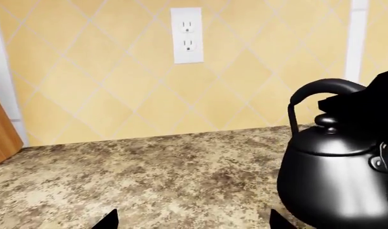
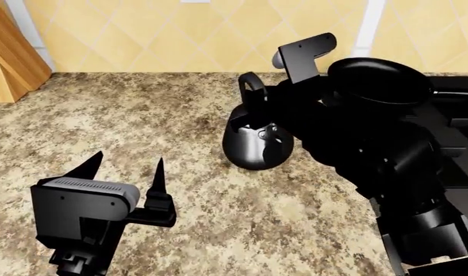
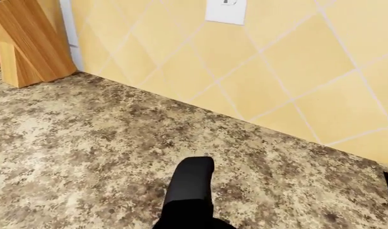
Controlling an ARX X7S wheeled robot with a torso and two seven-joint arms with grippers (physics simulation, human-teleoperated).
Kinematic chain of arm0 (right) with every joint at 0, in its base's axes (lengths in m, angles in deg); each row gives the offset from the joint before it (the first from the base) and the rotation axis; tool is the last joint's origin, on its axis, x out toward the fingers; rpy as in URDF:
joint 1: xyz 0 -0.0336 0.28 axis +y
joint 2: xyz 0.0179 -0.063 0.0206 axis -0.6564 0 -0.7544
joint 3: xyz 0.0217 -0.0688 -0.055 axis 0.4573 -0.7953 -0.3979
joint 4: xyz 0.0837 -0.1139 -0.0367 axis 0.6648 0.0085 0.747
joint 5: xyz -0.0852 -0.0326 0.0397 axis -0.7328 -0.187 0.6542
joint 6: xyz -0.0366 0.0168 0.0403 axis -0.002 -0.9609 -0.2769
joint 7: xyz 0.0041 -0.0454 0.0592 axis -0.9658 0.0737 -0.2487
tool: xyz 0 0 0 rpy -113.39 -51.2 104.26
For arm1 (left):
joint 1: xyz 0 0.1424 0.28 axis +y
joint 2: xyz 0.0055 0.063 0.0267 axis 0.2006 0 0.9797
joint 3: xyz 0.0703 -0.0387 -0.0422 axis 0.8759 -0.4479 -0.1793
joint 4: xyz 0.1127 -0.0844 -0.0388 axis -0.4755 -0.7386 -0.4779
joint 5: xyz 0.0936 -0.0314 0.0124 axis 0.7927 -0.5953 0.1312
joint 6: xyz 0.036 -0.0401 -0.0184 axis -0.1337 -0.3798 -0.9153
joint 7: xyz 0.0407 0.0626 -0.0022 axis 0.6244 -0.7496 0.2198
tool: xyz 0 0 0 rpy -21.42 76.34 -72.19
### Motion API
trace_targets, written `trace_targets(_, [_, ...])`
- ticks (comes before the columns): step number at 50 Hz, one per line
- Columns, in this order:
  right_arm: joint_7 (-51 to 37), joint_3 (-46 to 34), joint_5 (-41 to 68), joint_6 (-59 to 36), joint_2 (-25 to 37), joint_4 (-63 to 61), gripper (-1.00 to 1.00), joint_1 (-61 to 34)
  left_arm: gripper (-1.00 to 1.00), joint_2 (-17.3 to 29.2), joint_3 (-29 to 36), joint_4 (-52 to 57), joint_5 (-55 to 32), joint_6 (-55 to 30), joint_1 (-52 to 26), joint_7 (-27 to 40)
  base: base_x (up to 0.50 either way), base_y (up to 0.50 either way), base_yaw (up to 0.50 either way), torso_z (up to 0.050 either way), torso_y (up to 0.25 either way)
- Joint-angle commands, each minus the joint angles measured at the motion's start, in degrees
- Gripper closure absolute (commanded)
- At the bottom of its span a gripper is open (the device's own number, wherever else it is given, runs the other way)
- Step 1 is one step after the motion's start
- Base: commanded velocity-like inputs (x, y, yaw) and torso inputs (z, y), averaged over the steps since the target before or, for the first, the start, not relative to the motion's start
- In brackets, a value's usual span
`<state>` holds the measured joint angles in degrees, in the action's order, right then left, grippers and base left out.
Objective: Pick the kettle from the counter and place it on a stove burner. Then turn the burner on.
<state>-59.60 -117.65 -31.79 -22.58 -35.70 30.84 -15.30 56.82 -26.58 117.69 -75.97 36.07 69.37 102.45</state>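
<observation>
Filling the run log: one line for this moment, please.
phase: reach | glossy black metal kettle: on speckled granite counter | right gripper: at handle, grasp unclear | left gripper: open, idle

Even, bright, shadowless light fills all three views, with no clear source. The kettle (image 1: 337, 186) carries soft white glints on its glossy black body. The speckled tabletop (image 2: 180, 190) and tiled wall (image 3: 277, 71) look slightly soft; edges stay undistorted.
</observation>
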Motion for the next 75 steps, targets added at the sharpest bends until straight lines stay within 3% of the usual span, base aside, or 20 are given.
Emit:
trace_targets(1, [-3.62,3.72,0.35,-2.32,1.43,-6.03,1.00,-2.61,-1.00,0.07,0.01,0.03,-0.36,0.21,-0.18,0.07,0.00,0.00,0.00,0.000,0.011])
trace_targets(29, [-7.83,5.78,2.96,-5.19,3.77,-12.08,1.00,-0.60,-1.00,0.57,0.55,0.52,-0.94,-0.13,-0.93,0.69,0.00,0.00,0.00,0.001,0.002])
trace_targets(75, [-8.77,5.95,3.13,-4.17,5.40,-12.64,1.00,0.32,-1.00,0.89,1.62,0.41,-1.76,-0.66,-2.22,1.70,0.00,-0.20,0.00,0.001,0.002])
